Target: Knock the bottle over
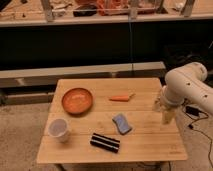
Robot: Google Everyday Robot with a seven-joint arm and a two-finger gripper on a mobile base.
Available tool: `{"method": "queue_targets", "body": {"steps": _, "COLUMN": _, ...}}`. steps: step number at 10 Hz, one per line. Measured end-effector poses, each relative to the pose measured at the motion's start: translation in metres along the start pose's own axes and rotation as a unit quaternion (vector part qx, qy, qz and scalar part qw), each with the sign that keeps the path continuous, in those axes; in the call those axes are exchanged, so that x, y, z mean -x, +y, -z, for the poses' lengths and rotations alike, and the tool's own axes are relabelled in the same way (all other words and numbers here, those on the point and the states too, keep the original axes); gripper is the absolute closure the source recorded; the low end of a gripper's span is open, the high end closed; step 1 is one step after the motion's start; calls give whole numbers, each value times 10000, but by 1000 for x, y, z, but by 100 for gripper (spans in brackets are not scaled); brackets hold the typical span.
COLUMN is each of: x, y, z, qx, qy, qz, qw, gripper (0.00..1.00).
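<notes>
Camera view: gripper fingers above right edge of table (145, 146), right of carrot (121, 98). Gripper (167, 118) under white arm (187, 87); we cannot tell whether it grasps anything. Further left we see blue sponge (121, 123), black block (105, 142), white cup (59, 130), orange bowl (77, 100).

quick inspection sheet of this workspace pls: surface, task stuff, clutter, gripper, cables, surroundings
surface: light wooden table, several items on it
job's things: no bottle to be seen
clutter: orange bowl, carrot, white cup, blue sponge, black striped bar
grippers: gripper points down at the right edge, above the table; contact cannot be told
cables: hanging cable behind the table; floor cable at right
surroundings: long bench behind; speckled floor
</notes>
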Motion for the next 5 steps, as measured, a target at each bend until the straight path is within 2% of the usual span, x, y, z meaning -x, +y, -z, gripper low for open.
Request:
{"method": "queue_targets", "body": {"steps": 3, "x": 1, "y": 0, "z": 0, "qx": 0, "qy": -1, "qz": 6, "qw": 10000, "gripper": 22}}
{"method": "queue_targets", "body": {"steps": 5, "x": 1, "y": -10, "z": 1, "qx": -85, "qy": 11, "qz": 21, "qw": 10000, "gripper": 30}}
